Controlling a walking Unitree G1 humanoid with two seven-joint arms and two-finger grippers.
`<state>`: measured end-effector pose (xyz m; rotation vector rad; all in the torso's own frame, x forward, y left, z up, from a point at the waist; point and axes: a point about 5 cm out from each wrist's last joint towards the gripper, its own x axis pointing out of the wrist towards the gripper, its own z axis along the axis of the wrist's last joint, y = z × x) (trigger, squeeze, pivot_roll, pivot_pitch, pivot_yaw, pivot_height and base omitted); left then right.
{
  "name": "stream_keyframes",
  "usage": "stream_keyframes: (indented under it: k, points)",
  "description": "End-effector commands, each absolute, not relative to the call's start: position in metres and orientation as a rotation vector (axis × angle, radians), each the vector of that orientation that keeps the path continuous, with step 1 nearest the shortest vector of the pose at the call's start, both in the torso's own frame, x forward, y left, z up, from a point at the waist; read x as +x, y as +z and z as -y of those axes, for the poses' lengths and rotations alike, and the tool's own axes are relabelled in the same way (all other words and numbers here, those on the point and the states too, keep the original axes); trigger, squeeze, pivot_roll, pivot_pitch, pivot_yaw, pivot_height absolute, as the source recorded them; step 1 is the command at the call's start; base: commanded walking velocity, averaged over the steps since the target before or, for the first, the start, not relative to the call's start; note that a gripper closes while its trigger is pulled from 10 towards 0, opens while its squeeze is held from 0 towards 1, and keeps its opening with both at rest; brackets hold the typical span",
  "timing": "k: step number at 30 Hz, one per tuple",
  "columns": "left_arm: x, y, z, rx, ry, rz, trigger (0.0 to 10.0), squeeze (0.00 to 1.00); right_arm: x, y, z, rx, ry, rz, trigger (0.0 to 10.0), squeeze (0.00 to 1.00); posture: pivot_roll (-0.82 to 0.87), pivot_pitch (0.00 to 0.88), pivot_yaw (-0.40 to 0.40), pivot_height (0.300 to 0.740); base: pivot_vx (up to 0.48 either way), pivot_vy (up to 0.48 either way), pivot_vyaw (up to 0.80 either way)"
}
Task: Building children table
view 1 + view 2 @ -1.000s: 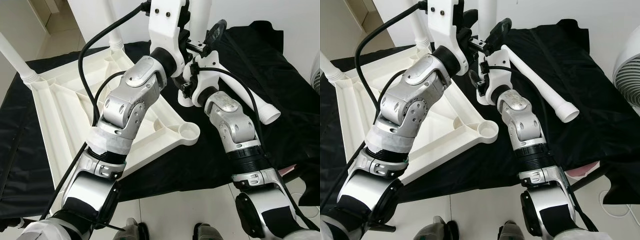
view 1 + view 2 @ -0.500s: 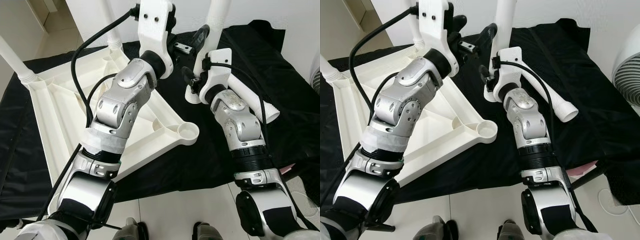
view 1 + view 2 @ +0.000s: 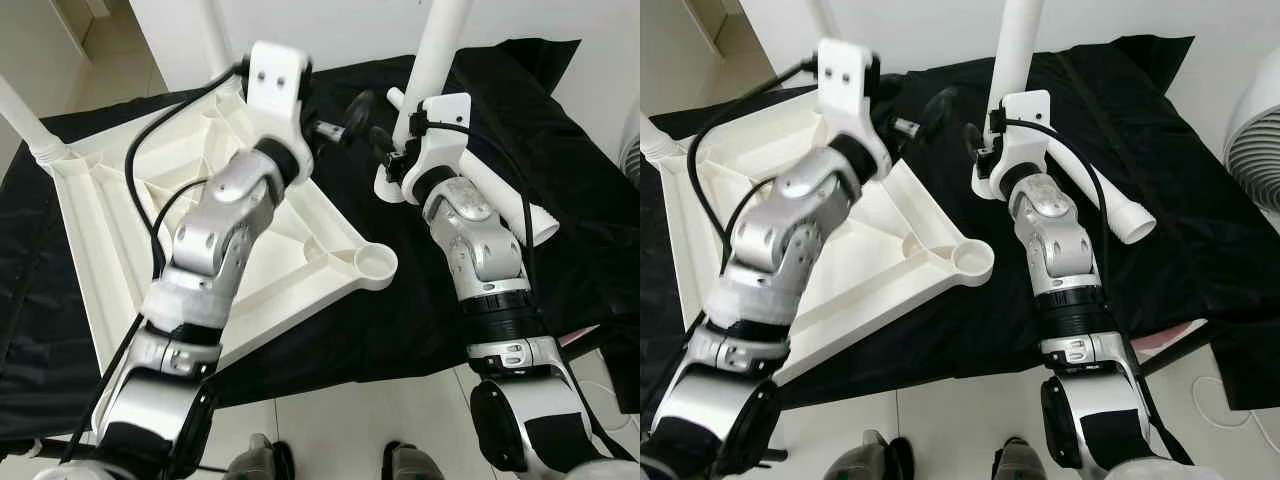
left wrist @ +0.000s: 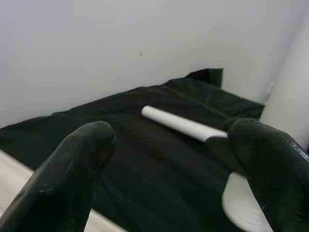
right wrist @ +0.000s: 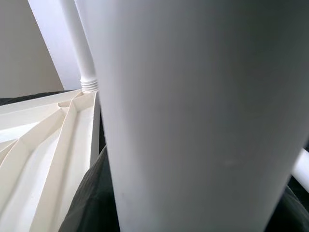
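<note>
A white table top [image 3: 120, 210] lies upside down on a black cloth [image 3: 400, 320]. Its near corner socket [image 3: 375, 263] is empty. My right gripper [image 3: 393, 150] is shut on a white table leg [image 3: 437, 60], held upright with its foot end just above the cloth beside the table top. That leg [image 5: 193, 121] looms close in the right wrist view. My left gripper [image 3: 352, 108] hangs open to the left of the leg, over the table top's far edge, fingers [image 4: 72, 179] wide apart with nothing between. Another leg [image 3: 525, 215] lies on the cloth to the right.
Two legs stand screwed into the table top at its left corner [image 3: 25, 125] and far corner [image 3: 215, 40]. A white fan [image 3: 1255, 120] stands at the right edge. A white wall is close behind. Tiled floor [image 3: 340, 420] lies in front.
My left gripper has let go of the upright leg and drawn back to the left. The right gripper still holds the leg, now leaning slightly more to the right.
</note>
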<state>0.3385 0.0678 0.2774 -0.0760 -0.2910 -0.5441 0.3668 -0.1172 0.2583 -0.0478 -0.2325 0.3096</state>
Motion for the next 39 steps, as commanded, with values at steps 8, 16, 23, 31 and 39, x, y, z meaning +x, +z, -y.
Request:
stream_keyframes:
  k: [8, 16, 23, 31, 39]
  points:
    - [0.328, 0.256, -0.073, -0.031, -0.551, 0.275, 10.0, 0.00, 0.366, 0.254, 0.117, -0.066, 0.287, 0.254, 10.0, 0.00, -0.10, 0.146, 0.102, 0.740, 0.000, 0.000, 0.00]
    - [0.319, 0.247, -0.070, -0.023, -0.590, 0.273, 10.0, 0.00, 0.363, 0.249, 0.115, -0.058, 0.279, 0.260, 10.0, 0.00, -0.10, 0.147, 0.097, 0.740, 0.000, 0.000, 0.00]
    - [0.302, 0.230, -0.066, 0.041, -0.694, 0.273, 10.0, 0.00, 0.359, 0.246, 0.113, -0.056, 0.288, 0.269, 10.0, 0.00, -0.10, 0.111, 0.092, 0.740, 0.000, 0.000, 0.00]
    - [0.281, 0.204, -0.067, 0.121, -0.832, 0.238, 10.0, 0.00, 0.357, 0.248, 0.111, -0.043, 0.299, 0.299, 10.0, 0.00, -0.10, 0.120, 0.095, 0.740, 0.000, 0.000, 0.00]
    - [0.256, 0.182, -0.076, 0.191, -1.027, 0.152, 10.0, 0.00, 0.352, 0.250, 0.110, -0.049, 0.330, 0.325, 10.0, 0.00, -0.11, 0.133, 0.101, 0.740, 0.000, 0.000, 0.00]
